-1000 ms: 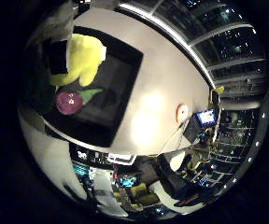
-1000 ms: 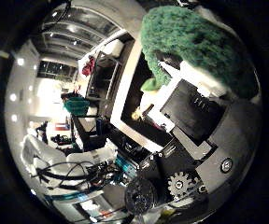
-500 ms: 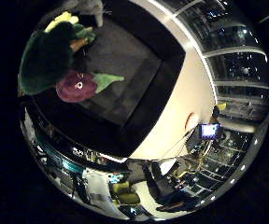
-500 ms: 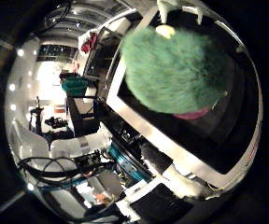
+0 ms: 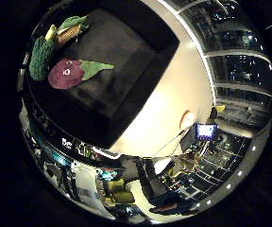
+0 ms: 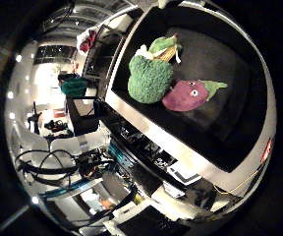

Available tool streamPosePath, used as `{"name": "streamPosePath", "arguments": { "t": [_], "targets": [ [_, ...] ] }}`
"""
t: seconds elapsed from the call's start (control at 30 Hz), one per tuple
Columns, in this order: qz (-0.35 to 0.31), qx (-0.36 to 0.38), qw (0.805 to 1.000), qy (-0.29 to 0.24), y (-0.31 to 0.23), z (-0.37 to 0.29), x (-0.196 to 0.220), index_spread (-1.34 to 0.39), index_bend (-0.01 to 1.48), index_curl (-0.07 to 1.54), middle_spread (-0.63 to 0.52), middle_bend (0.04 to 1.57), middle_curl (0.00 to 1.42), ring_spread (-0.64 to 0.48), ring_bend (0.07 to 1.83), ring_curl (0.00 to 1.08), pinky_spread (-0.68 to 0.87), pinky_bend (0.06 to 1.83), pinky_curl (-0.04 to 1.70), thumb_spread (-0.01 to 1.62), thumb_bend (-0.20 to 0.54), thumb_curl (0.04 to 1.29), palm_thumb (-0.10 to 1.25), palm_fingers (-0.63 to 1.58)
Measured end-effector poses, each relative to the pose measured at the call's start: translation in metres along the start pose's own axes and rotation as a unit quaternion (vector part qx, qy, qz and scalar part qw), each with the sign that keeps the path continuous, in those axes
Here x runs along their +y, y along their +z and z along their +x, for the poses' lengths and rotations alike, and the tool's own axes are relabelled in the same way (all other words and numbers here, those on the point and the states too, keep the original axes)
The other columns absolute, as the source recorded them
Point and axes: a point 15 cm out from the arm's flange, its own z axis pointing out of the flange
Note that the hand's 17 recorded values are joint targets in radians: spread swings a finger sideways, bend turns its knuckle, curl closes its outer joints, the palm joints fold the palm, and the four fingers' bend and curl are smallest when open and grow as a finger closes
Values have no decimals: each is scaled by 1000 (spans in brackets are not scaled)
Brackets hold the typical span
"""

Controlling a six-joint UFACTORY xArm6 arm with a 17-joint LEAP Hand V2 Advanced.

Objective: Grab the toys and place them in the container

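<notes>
A black container (image 6: 230, 59) lies below the palm. In it, in the right thumb side palm view, a green broccoli plush (image 6: 149, 79) lies next to a purple eggplant toy (image 6: 186, 95) with a green stem. A yellow and green corn toy (image 6: 161, 47) touches the broccoli's far side. The right little finger side palm view shows the same three toys in a corner of the container, with the eggplant (image 5: 68, 73) nearest the middle.
The container sits on a white table (image 5: 174, 95). A small round red and white object (image 5: 185, 117) lies on the table near its edge. Beyond the table are a lit screen (image 5: 208, 130) and a teal basket (image 6: 75, 87) on room furniture.
The broccoli plush filled the thumb side view close to the palm; now it lies in the container beside the eggplant. The thumb side view now looks down into the container.
</notes>
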Motion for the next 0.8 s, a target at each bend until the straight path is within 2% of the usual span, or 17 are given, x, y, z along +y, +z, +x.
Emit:
{"name": "streamPosePath", "arguments": {
  "t": [0.23, 0.5, 0.7, 0.8],
  "targets": [
    [26, 48, 994, 93, -16, 123, 44, -381, 164, 238, 69, 209, 293, 196, 292, 222, 428, 447, 323, 947, -20, 310, 533, 28],
    [108, 132, 956, 238, -24, 287, 114, -357, 161, 262, 50, 208, 317, 174, 281, 237, 413, 408, 308, 989, -19, 319, 638, 85],
    [150, 176, 929, 288, -22, 349, 142, -341, 181, 288, 53, 210, 324, 174, 240, 233, 401, 355, 297, 1014, -9, 333, 760, 132],
    [138, 180, 927, 300, -1, 368, 163, -364, 169, 294, 50, 199, 324, 162, 230, 237, 386, 330, 294, 1020, -7, 347, 845, 150]
  ]
}}
